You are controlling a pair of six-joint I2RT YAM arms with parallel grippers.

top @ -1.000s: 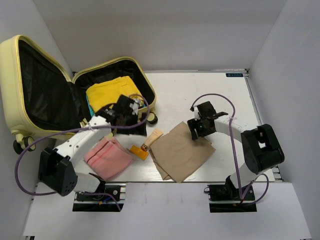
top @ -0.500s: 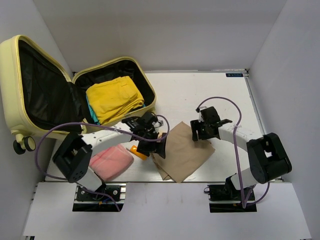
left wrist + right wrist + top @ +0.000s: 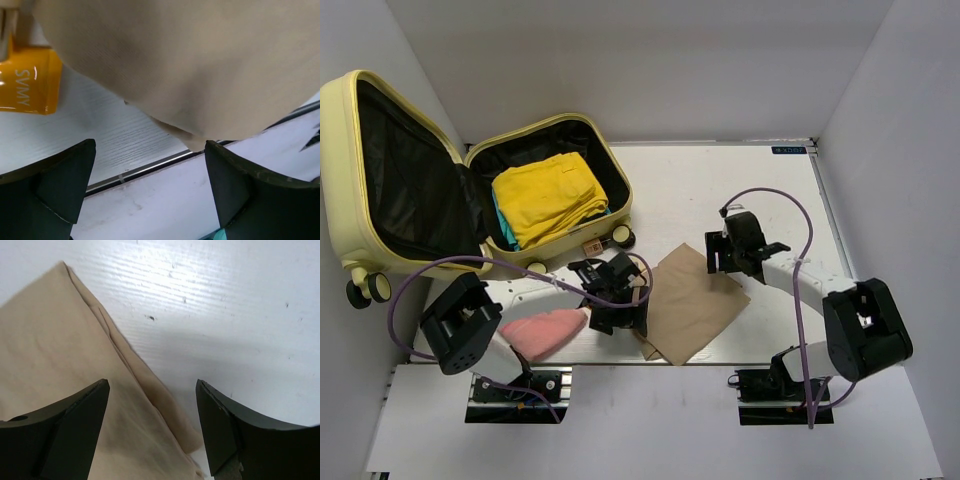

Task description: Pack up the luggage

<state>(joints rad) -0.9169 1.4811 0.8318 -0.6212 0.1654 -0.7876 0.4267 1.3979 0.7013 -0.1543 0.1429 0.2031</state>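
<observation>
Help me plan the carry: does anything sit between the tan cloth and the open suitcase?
Yes. The open left gripper hovers at the tan cloth's left edge, beside an orange tube. Nearer the suitcase sit its wheel and a small brown block.

One luggage (image 3: 337, 150), three folded cloths (image 3: 548, 195) (image 3: 545, 330) (image 3: 698, 300) and one orange tube (image 3: 29, 82).

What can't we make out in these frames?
- Orange item: cut off by the left wrist view's edge; in the top view the left gripper covers it.
- Teal item in the luggage: top view, yellow clothes hide all but an edge.
- Pink cloth: top view, the left arm covers part.
</observation>
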